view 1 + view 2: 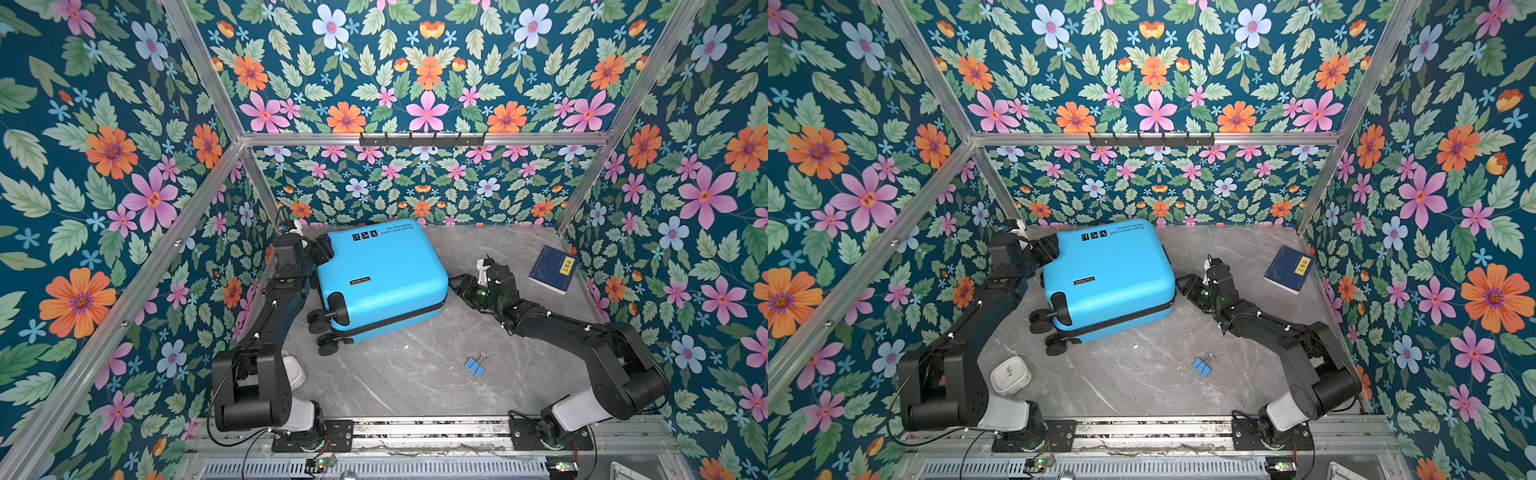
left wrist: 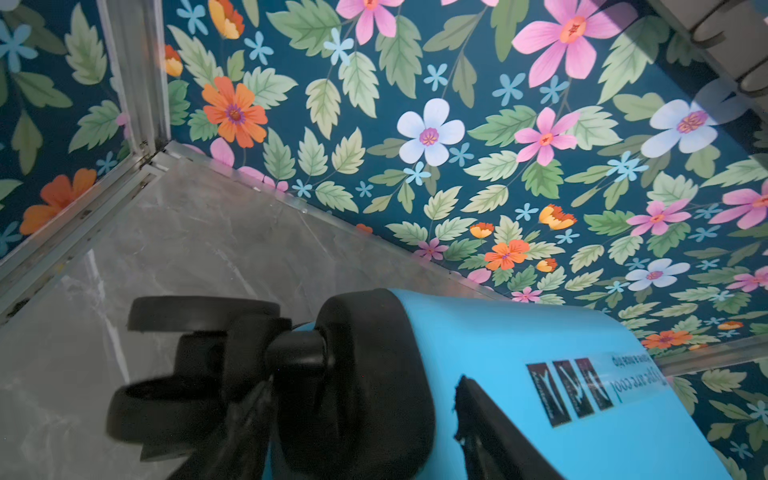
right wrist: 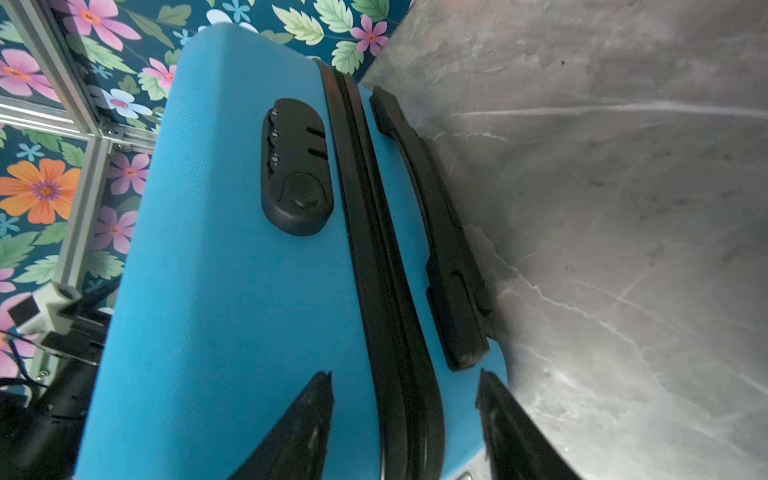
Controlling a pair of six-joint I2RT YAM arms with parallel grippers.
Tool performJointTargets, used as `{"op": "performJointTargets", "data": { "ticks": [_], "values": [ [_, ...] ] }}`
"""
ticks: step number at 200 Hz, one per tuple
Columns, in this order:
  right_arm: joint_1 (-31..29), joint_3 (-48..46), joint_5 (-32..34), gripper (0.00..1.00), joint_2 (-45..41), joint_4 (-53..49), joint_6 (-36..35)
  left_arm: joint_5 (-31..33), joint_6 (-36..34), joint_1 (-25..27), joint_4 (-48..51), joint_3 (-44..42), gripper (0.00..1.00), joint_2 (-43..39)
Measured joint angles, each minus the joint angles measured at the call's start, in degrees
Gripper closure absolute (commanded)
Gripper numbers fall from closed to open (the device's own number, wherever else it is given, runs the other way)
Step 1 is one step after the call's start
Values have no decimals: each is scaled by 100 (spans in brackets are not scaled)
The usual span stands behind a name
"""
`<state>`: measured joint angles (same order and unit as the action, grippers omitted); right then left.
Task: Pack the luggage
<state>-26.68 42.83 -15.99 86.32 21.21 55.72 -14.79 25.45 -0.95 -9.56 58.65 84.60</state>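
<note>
Sky-blue luggage shut on grey table, left tool at wheel end, right tool opposite

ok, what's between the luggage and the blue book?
The right gripper and its wrist, jaws at the side of the luggage. From the wrist to the book the marble table is bare. Both top views show it.

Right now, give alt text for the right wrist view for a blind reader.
A closed sky-blue hard-shell suitcase fills the view: black zipper seam, combination lock, carry handle. The open right gripper straddles the seam, grey marble tabletop beside.
</note>
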Motion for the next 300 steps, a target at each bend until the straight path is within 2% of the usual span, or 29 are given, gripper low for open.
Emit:
{"op": "performJointTargets", "data": {
  "ticks": [61,102,130,177,199,206,215,233,262,300],
  "values": [
    [-957,-90,-15,41,-446,-916,-455,-809,-175,48,-518,501,25,693],
    [-1032,-170,125,34,-876,-1526,-734,-1338,-304,256,-625,925,25,1178],
    [-1038,-208,367,32,-1320,-1941,-981,-1650,-240,411,-866,1139,25,1478],
    [-994,-761,824,9,-2227,-2159,-1241,-2129,72,793,-1261,1740,21,2153],
    [-942,-1010,1043,7,-2691,-2341,-1296,-2371,334,981,-1526,2061,21,2507],
    [-927,-1056,1121,1,-2822,-2400,-1305,-2441,457,1021,-1631,2149,20,2577],
    [-920,-1084,1307,1,-3005,-2527,-1272,-2490,588,1060,-1705,2218,19,2629],
    [-887,-1038,1676,1,-3322,-2898,-1198,-2430,695,1082,-1633,2299,18,2590],
    [-813,-1104,2157,1,-3985,-3338,-1078,-2011,710,1095,-903,2240,16,2190],
    [-7,-1467,2020,1,-4465,-3488,-990,-1172,433,1093,17,1821,18,940]
  ]
}}
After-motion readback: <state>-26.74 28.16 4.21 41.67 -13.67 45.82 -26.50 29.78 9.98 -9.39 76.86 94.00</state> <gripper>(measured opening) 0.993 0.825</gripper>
